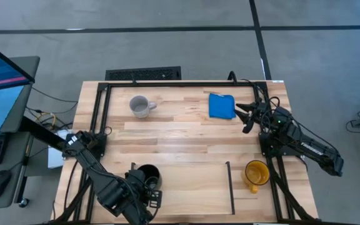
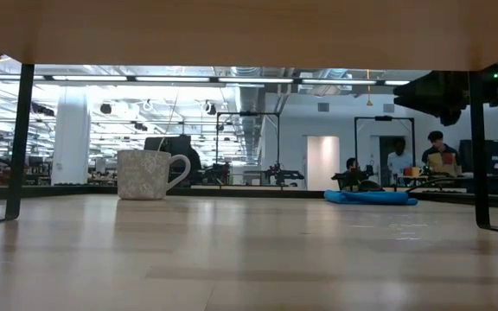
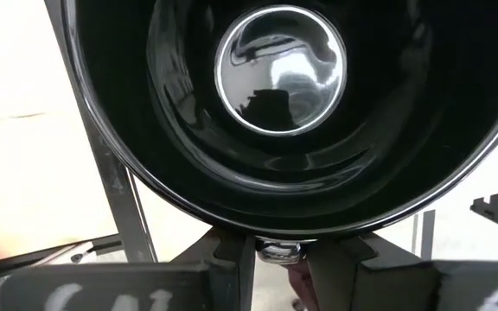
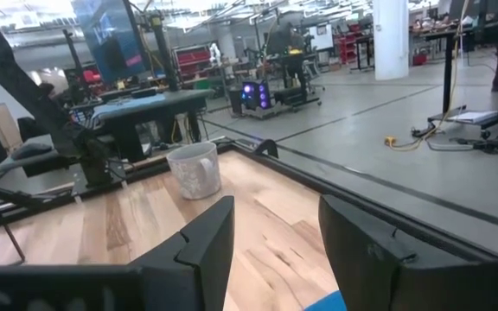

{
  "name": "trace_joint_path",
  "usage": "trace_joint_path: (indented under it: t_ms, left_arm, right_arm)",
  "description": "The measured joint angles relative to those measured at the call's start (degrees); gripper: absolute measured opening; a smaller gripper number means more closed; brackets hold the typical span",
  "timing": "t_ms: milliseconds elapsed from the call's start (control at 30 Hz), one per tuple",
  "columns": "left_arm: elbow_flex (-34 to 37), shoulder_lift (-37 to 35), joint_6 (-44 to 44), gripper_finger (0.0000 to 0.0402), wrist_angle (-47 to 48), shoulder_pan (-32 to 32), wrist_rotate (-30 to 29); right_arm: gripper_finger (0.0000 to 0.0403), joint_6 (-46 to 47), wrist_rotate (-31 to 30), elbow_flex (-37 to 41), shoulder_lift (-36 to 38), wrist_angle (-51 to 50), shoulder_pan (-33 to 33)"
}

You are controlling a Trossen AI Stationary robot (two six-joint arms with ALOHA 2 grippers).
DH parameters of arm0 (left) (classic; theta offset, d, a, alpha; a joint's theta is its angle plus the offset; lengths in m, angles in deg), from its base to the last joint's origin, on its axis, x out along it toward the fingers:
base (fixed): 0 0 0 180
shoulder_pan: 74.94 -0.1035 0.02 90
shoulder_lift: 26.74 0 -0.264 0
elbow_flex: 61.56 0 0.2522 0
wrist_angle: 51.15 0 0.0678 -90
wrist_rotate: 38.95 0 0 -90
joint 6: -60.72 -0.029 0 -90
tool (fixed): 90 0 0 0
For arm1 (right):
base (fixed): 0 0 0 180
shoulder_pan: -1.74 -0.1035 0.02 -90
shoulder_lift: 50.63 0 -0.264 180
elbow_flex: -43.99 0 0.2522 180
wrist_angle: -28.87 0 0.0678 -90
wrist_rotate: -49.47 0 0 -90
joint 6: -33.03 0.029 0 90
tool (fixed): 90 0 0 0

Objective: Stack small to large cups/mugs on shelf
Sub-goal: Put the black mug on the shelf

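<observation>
The black mug (image 1: 147, 175) is at the table's near left, mouth up, and its glossy inside fills the left wrist view (image 3: 279, 69). My left gripper (image 1: 144, 189) is shut on it. The pale grey mug (image 1: 140, 105) stands upright on its base at the far left and also shows in the low view (image 2: 145, 174). The yellow-orange mug (image 1: 255, 172) stands on the table right of the shelf at the near right. My right gripper (image 1: 247, 116) is open and empty, above the table just right of the blue cloth (image 1: 221, 105). My left gripper pinches a small glossy part just outside the black mug's rim (image 3: 279, 250) between its two fingers (image 3: 232, 263); whether that part is the handle I cannot tell. The fingers come from above on the mug's near side. Whether the mug stands on the shelf or hangs clear is hidden.
A black metal frame (image 1: 99, 119) runs around the table's edges. A thin black upright bar (image 1: 229, 181) bounds the shelf on its left. Bare planks lie across the middle of the table. People stand in the room beyond (image 2: 398, 160).
</observation>
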Motion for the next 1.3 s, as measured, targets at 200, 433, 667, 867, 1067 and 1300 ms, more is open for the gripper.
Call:
trace_joint_path:
  t_ms: [200, 433, 667, 867, 1067, 1300]
  left_arm:
    - [0.0, 0.0, 0.35, 0.0064, 0.03, -0.04, 1.28]
    - [0.12, 0.19, 1.12, 0.0093, -1.05, -0.31, 4.88]
    - [0.24, 0.39, 1.26, 0.01, -1.23, -0.57, 6.67]
    - [0.24, 0.39, 1.52, 0.0092, -2.16, -0.59, 6.0]
    - [0.22, 0.28, 1.85, 0.0094, -5.15, -0.59, 3.99]
    - [0.2, 0.26, 1.89, 0.0095, -5.89, -0.59, 3.61]
  right_arm:
    - [0.0191, -0.02, 0.0, 0.0, 0.0, 0.03, 0.0]
    - [0.0193, -0.31, 0.0, 0.0, 0.0, 0.08, 0.0]
    - [0.0192, -0.46, 0.0, 0.0, 0.0, 0.1, 0.02]
    - [0.0193, -0.46, 0.01, 0.0, 0.0, 0.1, 0.02]
    - [0.0192, -0.5, 0.01, 0.0, 0.0, 0.1, 0.02]
    - [0.0192, -0.5, 0.0, 0.0, 0.0, 0.1, 0.02]
